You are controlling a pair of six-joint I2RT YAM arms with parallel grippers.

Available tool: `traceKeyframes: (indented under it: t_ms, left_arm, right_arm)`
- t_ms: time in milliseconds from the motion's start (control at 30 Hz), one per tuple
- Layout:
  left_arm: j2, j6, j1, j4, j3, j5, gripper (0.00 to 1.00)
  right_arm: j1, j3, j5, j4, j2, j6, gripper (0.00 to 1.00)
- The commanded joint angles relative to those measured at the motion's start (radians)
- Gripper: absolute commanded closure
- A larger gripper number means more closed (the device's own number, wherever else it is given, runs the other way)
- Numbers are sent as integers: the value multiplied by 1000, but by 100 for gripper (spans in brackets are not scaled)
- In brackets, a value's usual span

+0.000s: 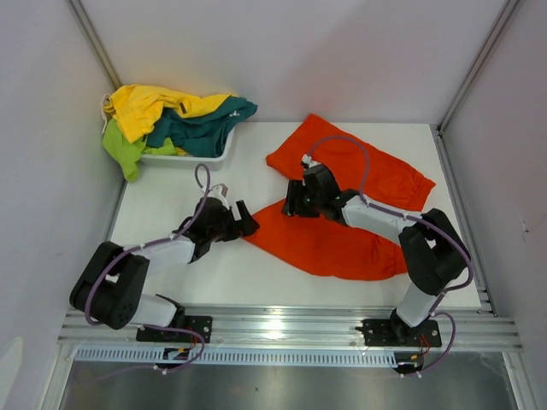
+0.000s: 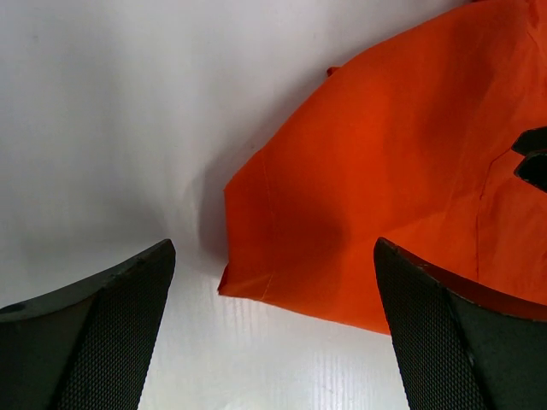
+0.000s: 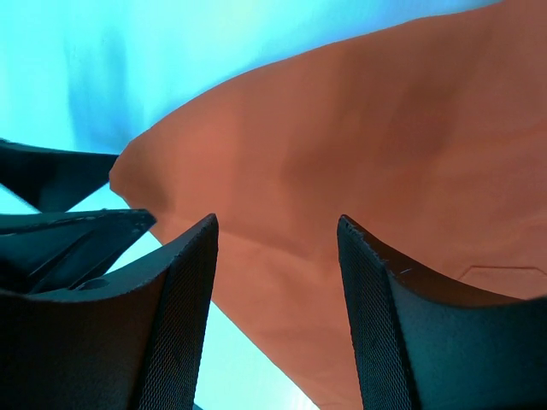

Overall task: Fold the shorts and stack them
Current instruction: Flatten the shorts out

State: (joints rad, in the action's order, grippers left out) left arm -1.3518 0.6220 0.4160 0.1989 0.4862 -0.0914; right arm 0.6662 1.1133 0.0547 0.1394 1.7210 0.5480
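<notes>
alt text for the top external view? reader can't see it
Orange fabric shorts lie spread on a white table, with the open left gripper and the right gripper both at their left side. A white plastic basket at the far left corner holds a yellow pair, a teal pair and a lime-green pair.

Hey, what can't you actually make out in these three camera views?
Top view: the right arm covers the middle of the orange shorts.
Top view: the heaped shorts in the basket overlap; count unclear.
Right wrist view: whether the right fingers touch the fabric.
Left wrist view: the frame edge cuts the orange shorts off.
</notes>
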Motion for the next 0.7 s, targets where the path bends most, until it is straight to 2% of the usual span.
traceKeyframes:
  t_ms: [0,167,367,467,567,667]
  left_arm:
    - [-49,44,-11,137,-6,-76,1]
    - [-105,70,-11,260,-31,-128,3]
    - [-171,102,-11,387,-46,-206,12]
    - [-214,122,-11,445,-49,-240,23]
    - [-228,124,-10,473,-46,-238,40]
    - [-179,88,4,403,-26,-197,49]
  right_arm:
    - [-33,-16,28,-73,-61,-11,40]
    - [-108,-108,146,-170,-70,18,40]
    - [-171,-207,155,-201,-106,12,40]
    - [-183,-219,146,-195,-104,0,40]
    - [-186,-219,143,-182,-80,-6,40]
    - [-185,-218,145,-188,-49,-5,40]
